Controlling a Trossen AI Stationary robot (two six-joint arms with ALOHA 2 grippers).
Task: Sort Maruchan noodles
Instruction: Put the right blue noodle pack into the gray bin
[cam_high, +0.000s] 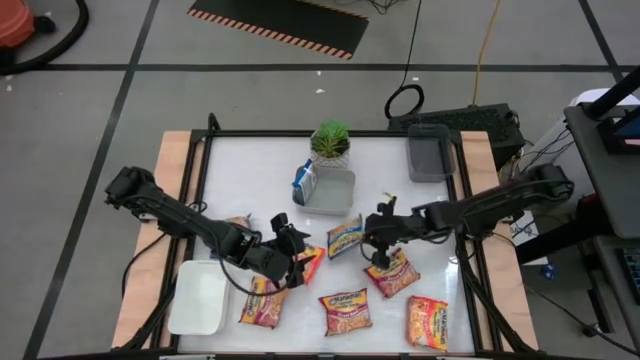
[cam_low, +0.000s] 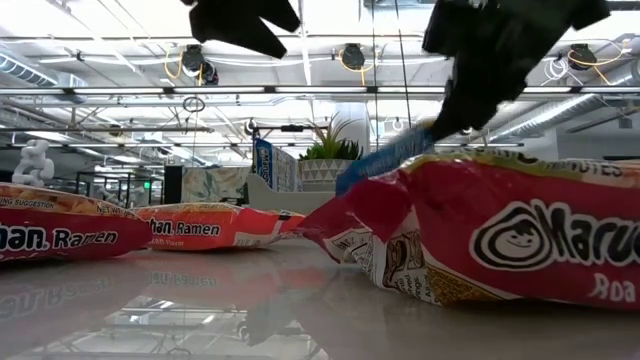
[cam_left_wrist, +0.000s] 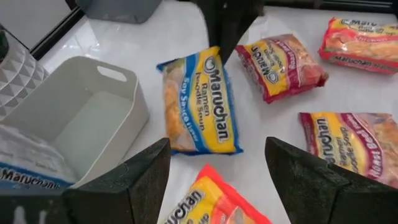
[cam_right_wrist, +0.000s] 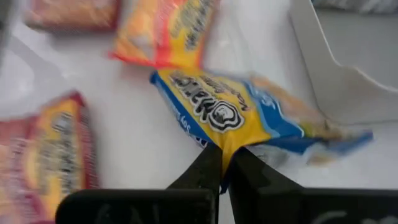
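Maruchan noodles (cam_high: 345, 311) lie scattered across the desk (cam_high: 250, 170); the right hand (cam_right_wrist: 225, 163) pinches the edge of a yellow-and-blue packet (cam_right_wrist: 236, 118) beside the white tray (cam_high: 330, 192). The left hand (cam_left_wrist: 214, 168) hovers spread wide over an orange packet (cam_left_wrist: 211, 202), holding nothing.

Bright ceiling strip lights (cam_low: 300, 90) glare off the glossy white worktop (cam_low: 200, 310) (mirrored streaks in the low view). The right wrist view is motion-blurred; shadows stay soft and faint.
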